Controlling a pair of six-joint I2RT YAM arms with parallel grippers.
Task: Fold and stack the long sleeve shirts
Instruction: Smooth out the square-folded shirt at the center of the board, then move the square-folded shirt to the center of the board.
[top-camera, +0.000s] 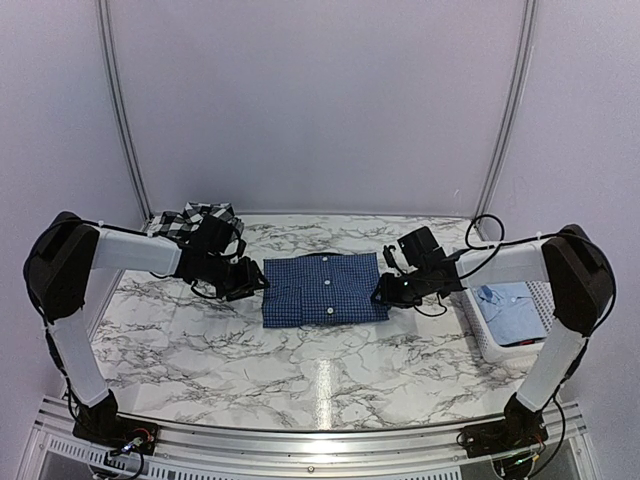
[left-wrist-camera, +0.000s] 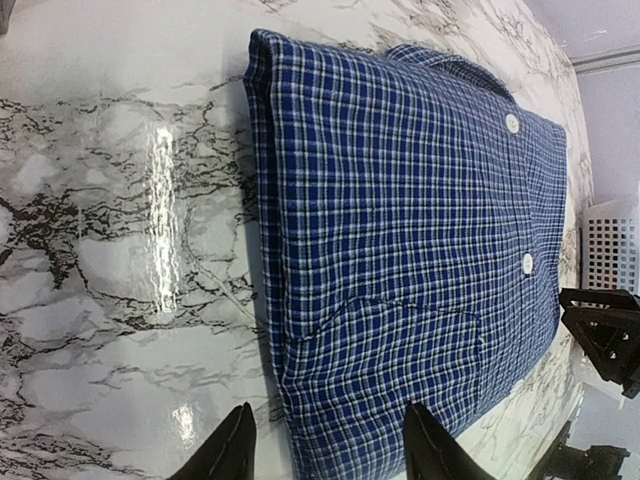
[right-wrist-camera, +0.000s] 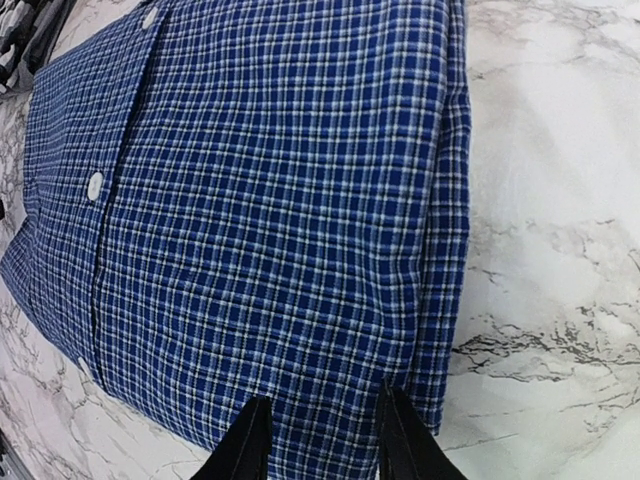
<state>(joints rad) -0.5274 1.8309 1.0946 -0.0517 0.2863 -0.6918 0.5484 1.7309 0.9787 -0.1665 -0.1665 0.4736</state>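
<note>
A dark blue shirt with fine checks (top-camera: 322, 288) lies folded flat, buttons up, in the middle of the marble table. My left gripper (top-camera: 255, 280) is at its left edge and stands open (left-wrist-camera: 330, 450). One of its fingers (left-wrist-camera: 232, 450) is over bare table and the other is over the cloth. My right gripper (top-camera: 385, 290) is at the shirt's right edge (right-wrist-camera: 325, 440). Both its fingertips (right-wrist-camera: 400, 430) are just above the cloth near the fold, which lies smooth between them. A black-and-white plaid shirt (top-camera: 195, 220) lies bunched at the back left. A pale blue shirt (top-camera: 510, 308) lies in the basket.
A white slatted basket (top-camera: 485, 342) stands at the table's right edge, beneath my right arm, and its corner (left-wrist-camera: 610, 240) shows in the left wrist view. Walls close off the back and both sides.
</note>
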